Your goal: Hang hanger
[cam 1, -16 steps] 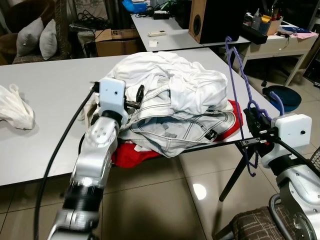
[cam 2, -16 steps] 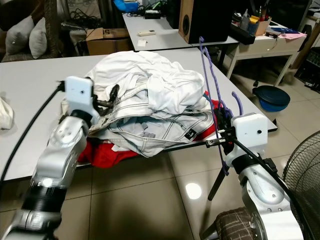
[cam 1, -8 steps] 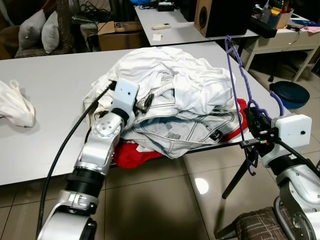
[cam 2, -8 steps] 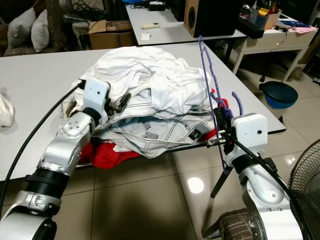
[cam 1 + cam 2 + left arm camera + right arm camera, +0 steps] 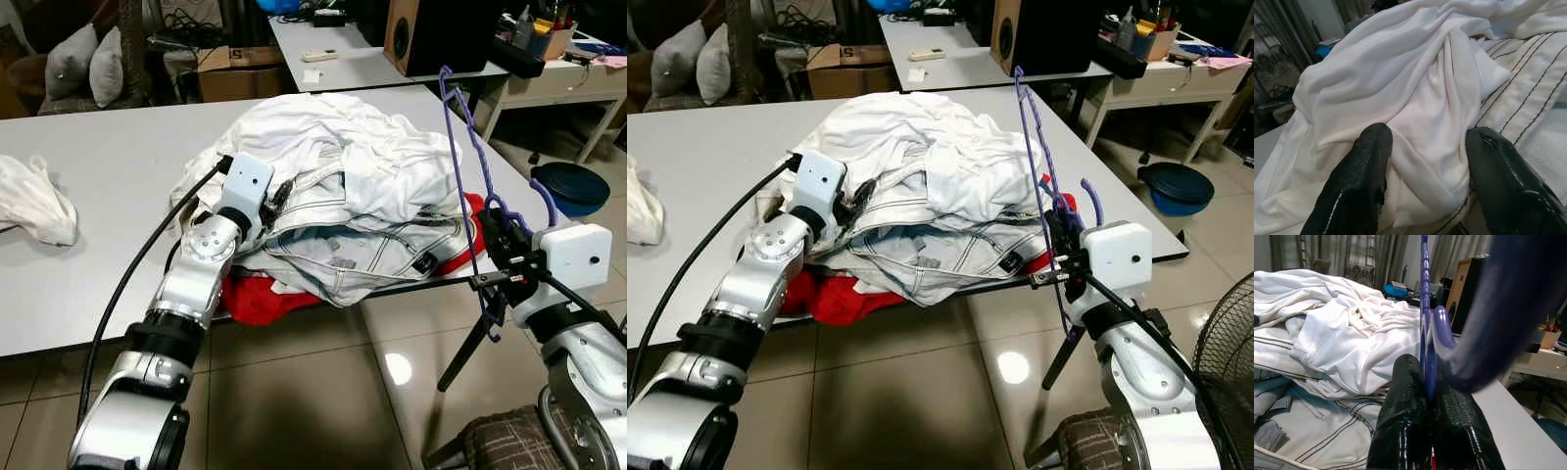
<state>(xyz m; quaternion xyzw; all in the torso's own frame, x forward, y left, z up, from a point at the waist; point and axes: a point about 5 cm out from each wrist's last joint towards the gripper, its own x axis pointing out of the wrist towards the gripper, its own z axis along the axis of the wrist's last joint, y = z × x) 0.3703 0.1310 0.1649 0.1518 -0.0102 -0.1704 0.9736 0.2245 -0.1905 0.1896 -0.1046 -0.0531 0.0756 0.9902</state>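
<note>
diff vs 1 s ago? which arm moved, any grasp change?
The left gripper has pushed forward into the laundry pile; its open fingers now press the white shirt, nothing gripped. The right gripper is unchanged, still clamped on the purple hanger, held upright beside the table edge. The pile hasn't visibly shifted.

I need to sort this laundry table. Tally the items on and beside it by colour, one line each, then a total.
White: 2, the heap of white clothes and the crumpled white cloth at the table's far left.
Red: 1, the red garment under the heap.
Purple: 1, the purple plastic hanger held upright in the right hand.
Total: 4
</note>
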